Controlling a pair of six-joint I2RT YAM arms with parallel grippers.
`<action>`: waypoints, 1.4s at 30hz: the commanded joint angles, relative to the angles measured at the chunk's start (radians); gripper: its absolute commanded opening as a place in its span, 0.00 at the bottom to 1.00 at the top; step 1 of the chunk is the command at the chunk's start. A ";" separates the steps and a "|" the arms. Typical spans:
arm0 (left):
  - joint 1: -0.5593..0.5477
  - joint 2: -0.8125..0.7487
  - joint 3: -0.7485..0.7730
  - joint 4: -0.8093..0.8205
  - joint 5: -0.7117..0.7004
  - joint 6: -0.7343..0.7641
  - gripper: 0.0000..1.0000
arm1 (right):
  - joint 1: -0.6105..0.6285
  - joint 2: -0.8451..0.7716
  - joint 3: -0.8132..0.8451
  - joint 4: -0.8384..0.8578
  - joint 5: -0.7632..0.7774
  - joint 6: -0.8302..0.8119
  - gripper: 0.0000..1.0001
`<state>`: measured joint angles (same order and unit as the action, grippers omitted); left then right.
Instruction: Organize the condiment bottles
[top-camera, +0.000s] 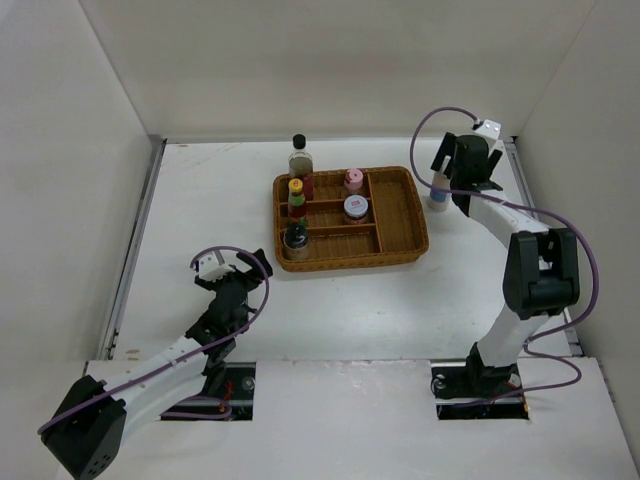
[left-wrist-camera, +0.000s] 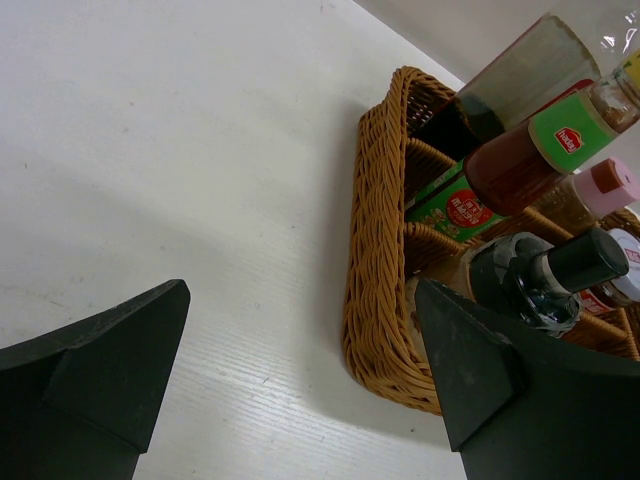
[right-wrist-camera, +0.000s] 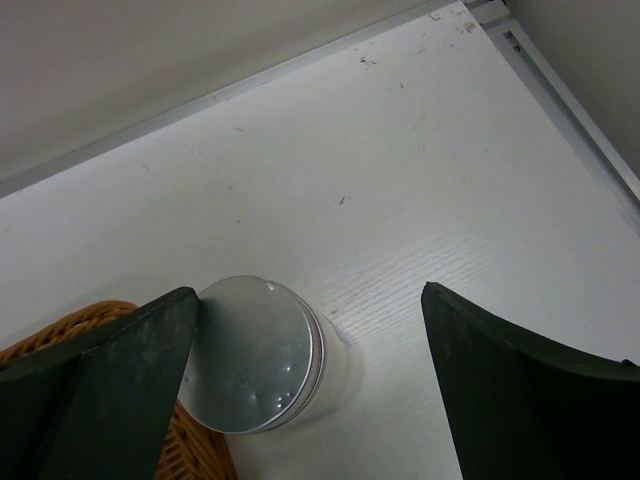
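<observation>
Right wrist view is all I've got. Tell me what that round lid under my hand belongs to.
Observer: It tops the white blue-banded cylinder, standing upright on the table just outside the wicker tray's far right corner.
Operator: Report what's in the tray.
Observer: Five things: the tall clear bottle, red sauce bottle and dark squat bottle down its left column, and the pink-lidded jar and lavender-lidded jar in the middle.
Operator: Give me the left hand.
Observer: The left hand is open, holding nothing, short of the tray's near left corner.
</observation>
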<state>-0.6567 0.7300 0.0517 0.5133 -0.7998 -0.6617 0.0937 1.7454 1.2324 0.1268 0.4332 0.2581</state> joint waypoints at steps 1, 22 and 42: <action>-0.005 -0.003 -0.012 0.051 0.007 0.008 1.00 | 0.008 -0.046 -0.008 0.027 -0.051 0.003 1.00; -0.007 -0.011 -0.015 0.053 0.007 0.010 1.00 | 0.016 0.018 0.002 -0.012 -0.063 0.029 1.00; -0.007 -0.017 -0.019 0.057 0.007 0.010 1.00 | 0.232 -0.086 0.117 0.106 -0.008 -0.056 0.49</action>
<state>-0.6571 0.7292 0.0517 0.5209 -0.7994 -0.6613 0.3145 1.6432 1.2793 0.1383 0.4156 0.2199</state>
